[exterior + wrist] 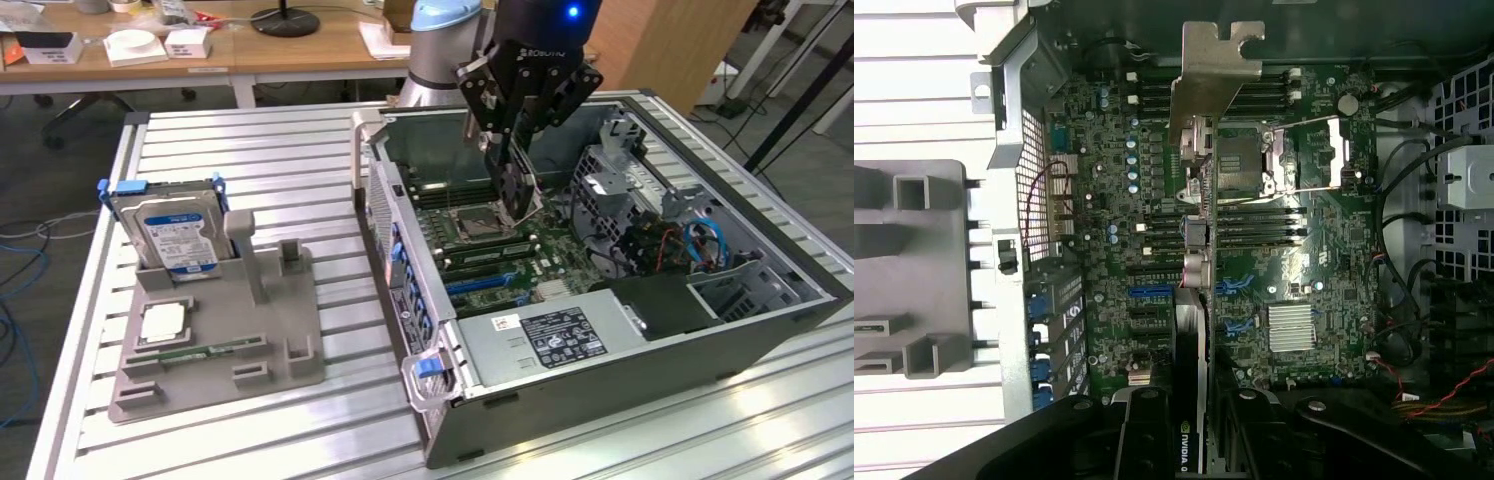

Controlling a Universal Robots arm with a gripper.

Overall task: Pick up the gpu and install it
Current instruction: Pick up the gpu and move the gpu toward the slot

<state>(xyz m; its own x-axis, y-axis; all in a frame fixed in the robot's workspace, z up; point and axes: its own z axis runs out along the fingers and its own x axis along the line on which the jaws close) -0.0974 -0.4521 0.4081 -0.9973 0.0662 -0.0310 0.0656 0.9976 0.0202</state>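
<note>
A workroom with wooden desks (267, 50) stood beyond the computer case, the desks carrying white boxes and a black lamp base. A power cable trailed on the grey floor past the case on the exterior view's right.

The tabletop (267, 140) was made of pale metal slats with grooves running between them. The computer case (641, 400), dark grey and open, lay on its side on these slats with its green motherboard (494, 250) facing up.

The robot arm (447, 50) rose behind the case and reached over its open side. A grey plastic holder (220, 340) sat on the tabletop, apart from the case on the exterior view's left.

The black gripper (514, 135) hung above the case's interior, its fingers drawn in narrow and clamped on the gpu (518, 190). The gpu hung edge-down over the motherboard, near the processor socket (1239, 160), and its silvery end bracket (1209, 70) showed in the wrist view. Whether its lower edge touched the board could not be told.

A silver hard drive (171, 230) with a blue label stood upright in the holder at the end farthest from the case. A small square chip (163, 322) and a narrow green memory stick (200, 352) lay flat in the holder.
</note>
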